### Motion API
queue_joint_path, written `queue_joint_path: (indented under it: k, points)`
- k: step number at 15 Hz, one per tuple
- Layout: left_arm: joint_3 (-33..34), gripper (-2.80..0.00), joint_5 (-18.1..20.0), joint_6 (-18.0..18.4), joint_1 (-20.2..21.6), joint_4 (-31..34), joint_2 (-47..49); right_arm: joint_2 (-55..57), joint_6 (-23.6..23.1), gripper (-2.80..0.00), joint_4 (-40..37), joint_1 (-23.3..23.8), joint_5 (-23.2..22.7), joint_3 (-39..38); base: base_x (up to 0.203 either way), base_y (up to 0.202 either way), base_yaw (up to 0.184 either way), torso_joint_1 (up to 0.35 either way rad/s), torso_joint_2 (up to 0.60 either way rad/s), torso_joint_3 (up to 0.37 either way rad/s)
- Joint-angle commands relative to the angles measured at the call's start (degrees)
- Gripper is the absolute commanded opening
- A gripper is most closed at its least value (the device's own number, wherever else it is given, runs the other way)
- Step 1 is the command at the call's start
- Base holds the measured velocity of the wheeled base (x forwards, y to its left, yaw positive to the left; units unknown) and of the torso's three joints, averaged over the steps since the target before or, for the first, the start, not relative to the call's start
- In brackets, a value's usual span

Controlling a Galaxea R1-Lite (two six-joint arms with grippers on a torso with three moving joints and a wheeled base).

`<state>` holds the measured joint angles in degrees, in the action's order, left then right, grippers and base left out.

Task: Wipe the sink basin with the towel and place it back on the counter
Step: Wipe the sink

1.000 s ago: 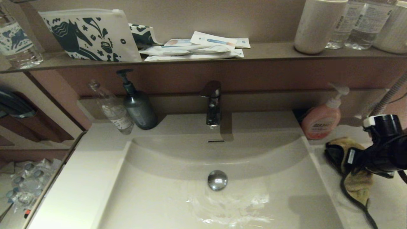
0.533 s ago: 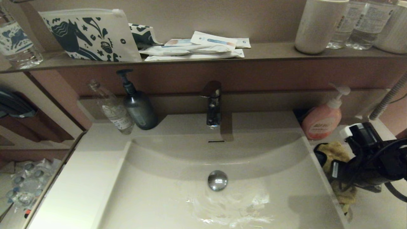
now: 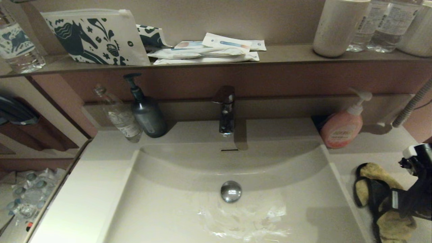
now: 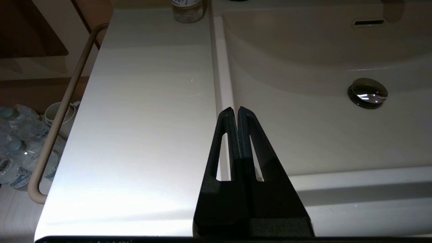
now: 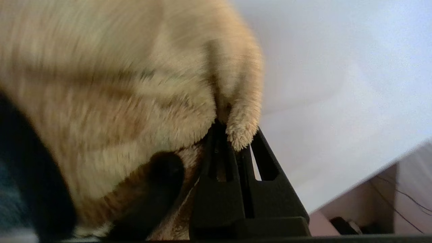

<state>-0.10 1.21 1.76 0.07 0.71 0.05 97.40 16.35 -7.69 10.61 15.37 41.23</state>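
The off-white sink basin [image 3: 162,202] has a chrome drain plug [image 3: 231,191], a slot overflow [image 3: 229,150] and wet streaks near its front. On the counter [image 3: 364,153] right of the basin, my right gripper [image 3: 376,197] is shut on the bunched mustard-yellow towel [image 3: 373,172]. In the right wrist view the towel [image 5: 118,84] fills the space ahead of the right gripper [image 5: 233,130], pinched at the tips. The towel touches the counter. My left gripper [image 4: 235,109] is shut and empty over the ridge between the left counter [image 4: 141,118] and the basin [image 4: 303,135].
A pink soap dispenser [image 3: 341,130] stands at the back right and a ribbed hose [image 3: 410,104] beyond it. The faucet [image 3: 225,111] is at the back centre, a dark pump bottle [image 3: 146,113] and clear bottle [image 3: 119,116] at the back left. A brown shelf [image 3: 287,54] holds a horse-patterned pouch [image 3: 94,37].
My right gripper, still shut on the towel, first edged toward the basin rim, then drew back toward the near right, away from the pink soap. The left arm has not moved.
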Motion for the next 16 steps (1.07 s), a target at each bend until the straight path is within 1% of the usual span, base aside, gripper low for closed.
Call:
queue_joint_path:
  k: [1, 2, 4, 6, 8, 10, 12, 14, 16]
  points:
    - [0.0, -2.80, 0.0, 0.0, 0.0, 0.0, 0.0, 0.1, -2.9, -2.80, 1.1, 5.4, 0.1, 0.2, 0.000, 0.000, 0.000, 0.000, 0.00, 0.000]
    - [0.0, -2.80, 0.0, 0.0, 0.0, 0.0, 0.0, 0.8, -5.6, -2.80, 2.9, 8.2, 0.1, 0.4, 0.000, 0.000, 0.000, 0.000, 0.00, 0.000]
    - [0.0, -2.80, 0.0, 0.0, 0.0, 0.0, 0.0, 2.1, -9.8, -2.80, 6.0, 12.2, 0.0, 1.5, 0.000, 0.000, 0.000, 0.000, 0.00, 0.000]
    - [0.0, -2.80, 0.0, 0.0, 0.0, 0.0, 0.0, 3.5, -11.0, -2.80, 6.3, 14.4, 0.0, 5.4, 0.000, 0.000, 0.000, 0.000, 0.00, 0.000]
    - [0.0, -2.80, 0.0, 0.0, 0.0, 0.0, 0.0, 5.4, -10.9, -2.80, 6.1, 14.8, 0.0, 9.4, 0.000, 0.000, 0.000, 0.000, 0.00, 0.000]
    - [0.0, -2.80, 0.0, 0.0, 0.0, 0.0, 0.0, 7.5, -10.8, -2.80, 6.0, 14.1, 0.1, 12.0, 0.000, 0.000, 0.000, 0.000, 0.00, 0.000]
    - [0.0, -2.80, 0.0, 0.0, 0.0, 0.0, 0.0, 9.6, -9.4, -2.80, 5.9, 11.6, 1.7, 15.7, 0.000, 0.000, 0.000, 0.000, 0.00, 0.000]
    - [0.0, -2.80, 0.0, 0.0, 0.0, 0.0, 0.0, 10.0, -5.7, -2.80, 5.3, 7.7, 2.6, 18.3, 0.000, 0.000, 0.000, 0.000, 0.00, 0.000]
    - [0.0, -2.80, 0.0, 0.0, 0.0, 0.0, 0.0, 8.9, -1.5, -2.80, 4.7, 2.9, 2.6, 18.9, 0.000, 0.000, 0.000, 0.000, 0.00, 0.000]
